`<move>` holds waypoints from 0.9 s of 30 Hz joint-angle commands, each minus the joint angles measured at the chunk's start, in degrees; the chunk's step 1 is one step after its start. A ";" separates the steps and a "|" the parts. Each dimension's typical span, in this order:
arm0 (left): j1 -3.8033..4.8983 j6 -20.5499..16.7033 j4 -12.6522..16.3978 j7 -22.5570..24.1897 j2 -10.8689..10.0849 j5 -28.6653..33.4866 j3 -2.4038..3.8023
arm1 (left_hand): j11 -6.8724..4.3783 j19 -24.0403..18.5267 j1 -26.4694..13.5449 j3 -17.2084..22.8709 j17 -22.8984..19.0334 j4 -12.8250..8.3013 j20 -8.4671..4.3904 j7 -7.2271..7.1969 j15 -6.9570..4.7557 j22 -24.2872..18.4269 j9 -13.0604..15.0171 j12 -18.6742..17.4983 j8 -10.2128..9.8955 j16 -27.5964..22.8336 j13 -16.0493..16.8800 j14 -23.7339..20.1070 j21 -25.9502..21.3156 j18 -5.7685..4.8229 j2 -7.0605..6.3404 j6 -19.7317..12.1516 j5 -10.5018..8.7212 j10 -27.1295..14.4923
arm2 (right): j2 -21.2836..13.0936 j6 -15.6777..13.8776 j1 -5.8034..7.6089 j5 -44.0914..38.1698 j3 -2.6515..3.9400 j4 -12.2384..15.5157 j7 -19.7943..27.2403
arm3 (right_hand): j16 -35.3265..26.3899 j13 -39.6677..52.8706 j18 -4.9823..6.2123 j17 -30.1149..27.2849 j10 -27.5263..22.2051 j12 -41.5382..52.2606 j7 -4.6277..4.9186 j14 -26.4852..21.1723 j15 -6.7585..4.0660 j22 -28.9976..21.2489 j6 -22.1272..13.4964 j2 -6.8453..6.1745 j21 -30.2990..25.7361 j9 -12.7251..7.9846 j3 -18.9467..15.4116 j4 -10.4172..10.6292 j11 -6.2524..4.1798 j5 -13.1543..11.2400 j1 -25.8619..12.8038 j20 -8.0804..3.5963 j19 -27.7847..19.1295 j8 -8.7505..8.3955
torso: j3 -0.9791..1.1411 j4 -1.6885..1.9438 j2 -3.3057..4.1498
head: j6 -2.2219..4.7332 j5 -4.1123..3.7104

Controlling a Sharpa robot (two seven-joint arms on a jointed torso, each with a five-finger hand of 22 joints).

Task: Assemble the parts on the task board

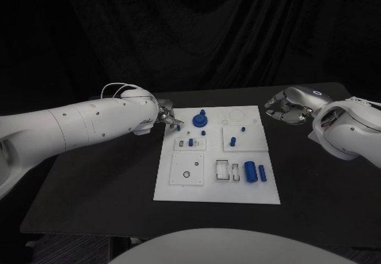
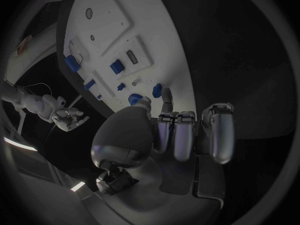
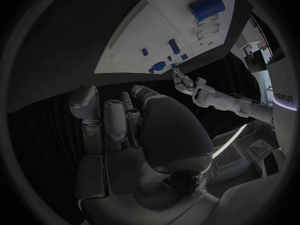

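Board: the flat white rectangular task board (image 1: 217, 187) is laid in the middle of the black table (image 1: 95, 187), with its near edge closest to the camera.
Near parts: a thick blue cylinder (image 1: 250, 171) and a thinner blue rod (image 1: 262, 172) are seen lying side by side on the near right part of the board, just beside two small rectangular slots (image 1: 228, 170).
Near left plate: a raised white square plate with a small dark ring (image 1: 186, 175) is seen on the near left part of the board.
Far parts: a round blue knob-like piece (image 1: 200, 119) is standing near the far edge, and small blue pegs (image 1: 205, 132) are placed in front of it toward the middle; one more upright blue peg (image 1: 233, 141) is seen on the right square plate.
Left hand: the silver left hand (image 1: 167, 117) is held at the far left corner of the board. A small blue piece (image 2: 166, 92) is seen at its fingertips (image 2: 167, 105) in the left wrist view, but it cannot be told whether this piece is held or only touched.
Right hand: the silver right hand (image 1: 287, 107) is held above the table just beside the far right corner of the board, apart from it. Its fingers (image 3: 114, 121) are curled in, and nothing is seen in them.
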 commanded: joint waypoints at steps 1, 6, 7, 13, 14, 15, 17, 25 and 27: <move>-0.16 -0.22 -0.05 1.11 0.21 0.45 0.05 | -0.03 -0.13 0.54 0.12 15.09 0.00 -0.16 0.20 -0.17 11.85 -0.09 -0.03 -0.24 0.15 15.06 5.96 -0.26 -0.64 -0.08 0.11 0.30 6.07 | -0.04 0.54 -0.14 -0.12 0.04 0.08 -0.92 | -0.17 7.56 0.89 -0.06 -0.15 -0.18 0.09 1.35 0.44 2.93 0.38 -0.41 -0.35 -0.09 0.28 0.05 0.15 0.31 -0.05 -0.08 0.17 0.06 | -0.01 -0.01 -0.02 | -0.01 0.06; -0.28 -0.21 -0.06 1.08 0.31 0.45 0.05 | 0.00 -0.24 0.59 0.15 15.09 0.03 -0.14 0.22 -0.14 11.79 -0.18 -0.03 -0.35 0.15 15.06 5.96 -0.43 -0.60 0.04 0.10 0.40 6.07 | -0.04 0.80 -0.14 -0.12 0.04 0.09 -1.09 | -0.27 7.45 0.91 -0.14 -0.25 -0.29 0.11 1.32 0.46 2.88 0.36 -0.39 -0.50 -0.11 0.34 0.04 0.18 0.33 -0.06 -0.07 0.14 0.03 | 0.02 -0.05 0.01 | -0.01 0.04; -0.31 -0.23 -0.09 1.09 0.34 0.45 0.05 | 0.00 -0.27 0.62 0.16 15.09 0.03 -0.13 0.23 -0.14 11.78 -0.21 -0.03 -0.39 0.15 15.06 5.96 -0.46 -0.59 0.07 0.10 0.45 6.07 | -0.05 0.86 -0.14 -0.12 0.04 0.10 -1.12 | -0.27 7.45 0.91 -0.14 -0.25 -0.29 0.11 1.32 0.46 2.88 0.36 -0.39 -0.50 -0.11 0.34 0.04 0.18 0.33 -0.06 -0.07 0.14 0.03 | 0.02 -0.04 0.01 | -0.01 0.05; -0.46 -0.29 -0.41 1.07 0.52 0.45 0.05 | 0.10 -0.47 1.29 0.34 15.09 -0.03 -0.04 0.33 -0.03 11.70 -0.74 -0.03 -1.07 0.15 15.06 5.96 -0.74 -0.53 0.29 0.16 1.80 6.07 | -0.06 1.06 -0.14 -0.12 0.04 0.10 -1.23 | -0.27 7.45 0.91 -0.14 -0.25 -0.29 0.11 1.32 0.46 2.88 0.36 -0.39 -0.50 -0.11 0.34 0.04 0.18 0.33 -0.06 -0.07 0.14 0.03 | 0.01 0.00 0.01 | -0.01 0.00; -0.48 -0.27 -0.46 1.04 0.55 0.45 0.05 | 0.12 -0.48 1.45 0.37 15.09 -0.04 -0.02 0.34 -0.01 11.69 -0.87 -0.03 -1.23 0.15 15.06 5.96 -0.76 -0.53 0.30 0.19 2.16 6.07 | -0.06 1.10 -0.14 -0.12 0.04 0.10 -1.25 | -0.36 7.37 0.94 -0.22 -0.34 -0.38 0.12 1.29 0.47 2.83 0.37 -0.38 -0.68 -0.12 0.39 0.03 0.19 0.35 -0.06 -0.06 0.09 0.02 | 0.01 -0.01 0.00 | -0.01 0.00; -0.50 -0.24 -0.52 1.01 0.59 0.45 0.05 | 0.15 -0.54 1.54 0.40 15.09 -0.01 0.00 0.38 0.00 11.67 -1.06 -0.03 -1.46 0.15 15.06 5.96 -0.84 -0.51 0.35 0.12 2.45 6.07 | -0.06 1.14 -0.14 -0.12 0.04 0.10 -1.27 | -0.36 7.37 0.94 -0.22 -0.34 -0.38 0.12 1.29 0.47 2.83 0.37 -0.38 -0.68 -0.12 0.39 0.03 0.19 0.35 -0.06 -0.06 0.09 0.02 | 0.01 -0.02 0.01 | -0.01 -0.01; -0.56 -0.16 -0.63 0.97 0.66 0.45 0.05 | 0.16 -0.58 1.57 0.41 15.09 0.00 0.01 0.40 0.01 11.65 -1.16 -0.03 -1.56 0.15 15.06 5.96 -0.90 -0.50 0.37 0.10 2.54 6.07 | -0.05 1.22 -0.14 -0.12 0.04 0.11 -1.30 | -0.36 7.37 0.94 -0.22 -0.34 -0.38 0.12 1.29 0.47 2.83 0.37 -0.38 -0.68 -0.12 0.39 0.03 0.19 0.35 -0.06 -0.06 0.09 0.02 | 0.01 -0.04 0.03 | -0.01 -0.04; -0.76 -0.39 -0.93 1.37 0.93 0.45 0.05 | 0.23 -0.72 2.66 0.86 15.09 -0.10 0.11 0.47 0.10 11.59 -2.27 -0.03 -2.62 0.15 15.06 5.96 -1.12 -0.45 0.46 0.30 4.57 6.07 | -0.01 1.53 -0.14 -0.12 0.04 0.10 -1.42 | -0.36 7.37 0.94 -0.22 -0.34 -0.38 0.12 1.29 0.47 2.83 0.37 -0.38 -0.68 -0.12 0.39 0.03 0.19 0.35 -0.06 -0.06 0.09 0.02 | 0.01 0.00 0.01 | -0.01 -0.09; -0.81 -0.51 -0.97 1.59 0.99 0.45 0.05 | 0.23 -0.73 3.04 1.03 15.09 -0.12 0.12 0.46 0.10 11.59 -2.52 -0.03 -2.85 0.15 15.06 5.96 -1.14 -0.45 0.41 0.40 5.42 6.07 | -0.01 1.59 -0.14 -0.12 0.04 0.09 -1.45 | -0.36 7.37 0.94 -0.22 -0.34 -0.38 0.12 1.29 0.47 2.83 0.37 -0.38 -0.68 -0.12 0.39 0.03 0.19 0.35 -0.06 -0.06 0.09 0.02 | 0.02 -0.02 -0.01 | -0.01 -0.05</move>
